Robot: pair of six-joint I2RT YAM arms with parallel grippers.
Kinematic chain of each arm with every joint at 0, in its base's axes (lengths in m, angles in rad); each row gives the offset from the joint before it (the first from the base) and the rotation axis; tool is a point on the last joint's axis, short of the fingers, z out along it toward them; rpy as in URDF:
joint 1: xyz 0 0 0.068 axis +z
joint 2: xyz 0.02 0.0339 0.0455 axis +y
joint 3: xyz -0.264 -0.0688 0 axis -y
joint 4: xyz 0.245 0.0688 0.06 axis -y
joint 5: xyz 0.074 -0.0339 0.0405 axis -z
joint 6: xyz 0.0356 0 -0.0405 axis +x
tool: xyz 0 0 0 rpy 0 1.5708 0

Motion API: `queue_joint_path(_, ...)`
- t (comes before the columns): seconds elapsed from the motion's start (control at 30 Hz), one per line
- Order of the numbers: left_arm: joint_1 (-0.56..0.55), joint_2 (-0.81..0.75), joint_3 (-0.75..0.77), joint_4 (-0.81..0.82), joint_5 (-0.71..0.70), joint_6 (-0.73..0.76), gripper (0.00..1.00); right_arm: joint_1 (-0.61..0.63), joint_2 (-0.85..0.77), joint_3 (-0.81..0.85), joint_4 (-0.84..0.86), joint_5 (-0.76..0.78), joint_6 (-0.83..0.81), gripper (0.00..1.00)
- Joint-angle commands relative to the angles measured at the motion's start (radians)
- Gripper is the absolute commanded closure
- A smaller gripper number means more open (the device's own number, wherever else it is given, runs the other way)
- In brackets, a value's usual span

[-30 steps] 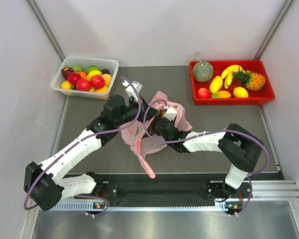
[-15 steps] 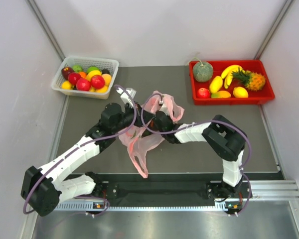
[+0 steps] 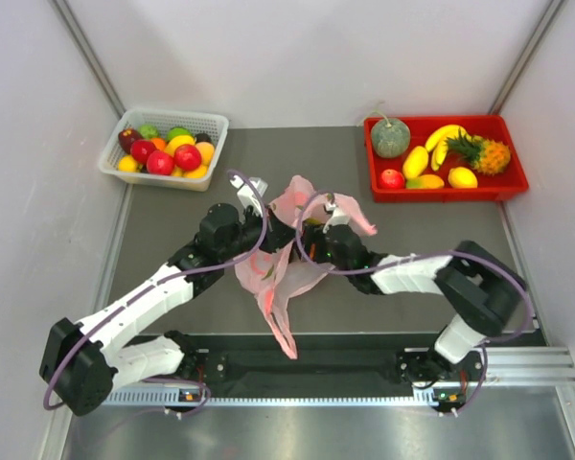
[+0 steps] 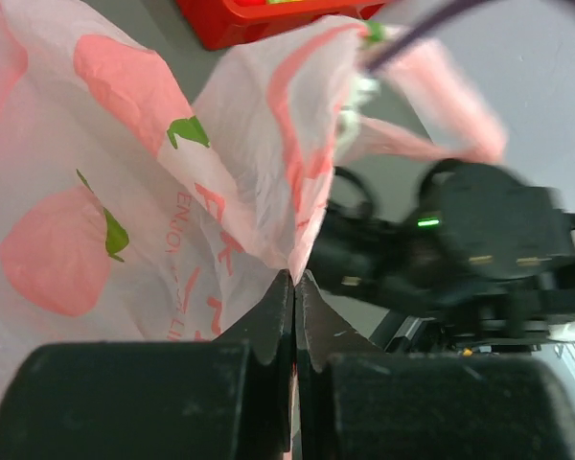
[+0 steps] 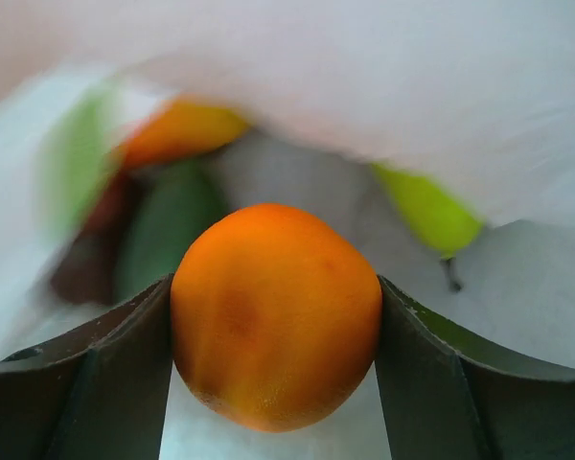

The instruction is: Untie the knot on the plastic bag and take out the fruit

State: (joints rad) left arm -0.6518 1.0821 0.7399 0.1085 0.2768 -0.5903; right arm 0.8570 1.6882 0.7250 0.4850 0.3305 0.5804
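My right gripper (image 5: 276,287) is clamped on the orange (image 5: 273,331), which sits dead centre between the jaws, inside the plastic bag (image 4: 125,172). Left gripper (image 4: 294,292) has its jaws together, pinching the bag film. Right arm is nearer, so I judge it pulls back out.

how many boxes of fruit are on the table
2: a white basket at the back left and a red tray at the back right. The pink bag in the middle holds fruit too, but isn't a box.

Overhead from behind, wrist cameras close-in — sharing the plastic bag (image 3: 271,276)
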Motion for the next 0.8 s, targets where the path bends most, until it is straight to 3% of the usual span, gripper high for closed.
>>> queue_joint_path(0.0,-0.003,-0.002,-0.002,0.019,-0.033,0.018,1.00,-0.030,-0.180,-0.087,0.147,-0.260,-0.080,1.00)
queue_joint_path(0.1,-0.002,0.019,0.007,0.031,-0.080,0.021,1.00,-0.047,-0.280,-0.092,0.043,-0.466,-0.108,1.00)
queue_joint_path(0.3,0.000,0.071,0.056,0.036,-0.165,0.029,1.00,-0.044,-0.441,-0.108,-0.167,-0.733,-0.134,1.00)
queue_joint_path(0.47,0.011,0.094,0.099,0.017,-0.240,0.049,1.00,-0.033,-0.717,-0.150,-0.321,-0.835,-0.169,1.00)
queue_joint_path(0.63,0.032,0.125,0.102,0.042,-0.223,0.043,1.00,-0.035,-1.007,-0.104,-0.482,-0.783,-0.212,1.00)
queue_joint_path(0.73,0.032,0.148,0.096,0.052,-0.194,0.038,1.00,-0.039,-1.104,-0.046,-0.606,-0.522,-0.231,1.00)
queue_joint_path(0.77,0.034,0.151,0.093,0.056,-0.188,0.037,1.00,-0.042,-1.116,-0.020,-0.631,-0.339,-0.232,1.00)
